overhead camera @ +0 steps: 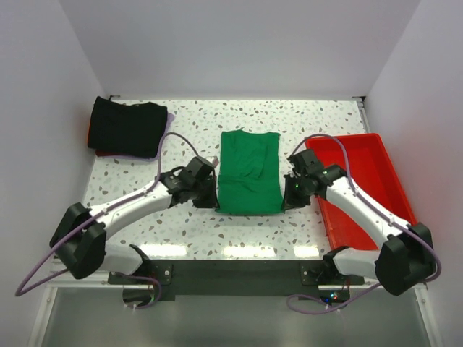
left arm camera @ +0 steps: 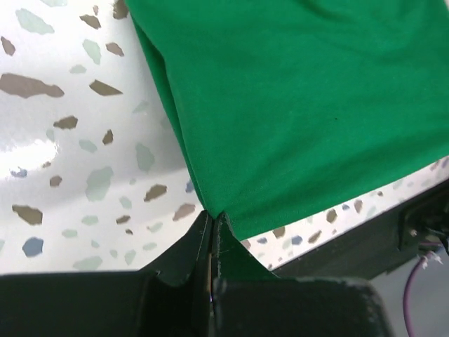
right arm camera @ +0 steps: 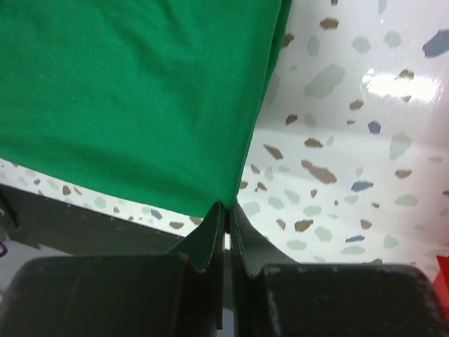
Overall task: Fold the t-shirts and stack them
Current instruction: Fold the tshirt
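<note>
— Where is everything from here?

— One flat t-shirt (overhead camera: 249, 172) lies in the middle of the table (overhead camera: 195, 119). A pile of t-shirts (overhead camera: 129, 128) sits at the far left corner. A tray (overhead camera: 365, 170) lies along the right edge.

— And the arms?

— The left gripper (overhead camera: 210, 196) is at the flat shirt's near left corner and the right gripper (overhead camera: 289, 199) at its near right corner, each clamped on the cloth there.

the left arm (overhead camera: 137, 206) reaches from 7 o'clock toward 2 o'clock, the right arm (overhead camera: 362, 210) from 5 o'clock toward 10 o'clock. the left gripper (overhead camera: 214, 202) and right gripper (overhead camera: 287, 202) are low, jaws closed, each pinching a near corner of the green t-shirt (overhead camera: 249, 173).
</note>
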Motion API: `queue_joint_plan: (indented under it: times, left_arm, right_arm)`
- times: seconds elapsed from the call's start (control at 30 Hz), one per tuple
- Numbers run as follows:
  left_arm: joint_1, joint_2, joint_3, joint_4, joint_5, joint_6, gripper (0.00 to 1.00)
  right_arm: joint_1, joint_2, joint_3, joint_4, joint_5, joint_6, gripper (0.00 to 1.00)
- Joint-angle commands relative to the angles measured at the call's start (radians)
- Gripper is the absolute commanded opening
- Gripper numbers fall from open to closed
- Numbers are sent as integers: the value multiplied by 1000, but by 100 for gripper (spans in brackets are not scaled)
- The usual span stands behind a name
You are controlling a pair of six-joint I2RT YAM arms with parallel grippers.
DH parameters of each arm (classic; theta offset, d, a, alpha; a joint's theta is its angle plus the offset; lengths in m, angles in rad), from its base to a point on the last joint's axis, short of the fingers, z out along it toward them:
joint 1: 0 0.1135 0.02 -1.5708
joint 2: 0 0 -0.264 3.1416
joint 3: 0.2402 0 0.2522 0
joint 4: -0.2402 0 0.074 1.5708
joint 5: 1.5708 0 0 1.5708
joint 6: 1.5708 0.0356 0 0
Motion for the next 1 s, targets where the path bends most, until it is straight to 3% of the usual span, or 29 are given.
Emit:
queue_joint_plan:
  times: [0.0,0.23,0.4,0.57,0.97]
  left_arm:
    - [-16,-92,2,-110,6,-25,0]
    - [-28,-171,76,-190,23,-42,0]
    - [-25,-128,183,-181,19,-37,0]
    - [24,-41,240,-115,34,-25,0]
    - [163,188,354,8,155,40,0]
  right_arm:
    - [21,-91,15,-129,40,45,0]
    - [26,-180,119,-264,65,64,0]
    - [24,-154,239,-244,83,88,0]
    - [17,-54,337,-186,148,61,0]
    - [-97,197,517,-41,129,-17,0]
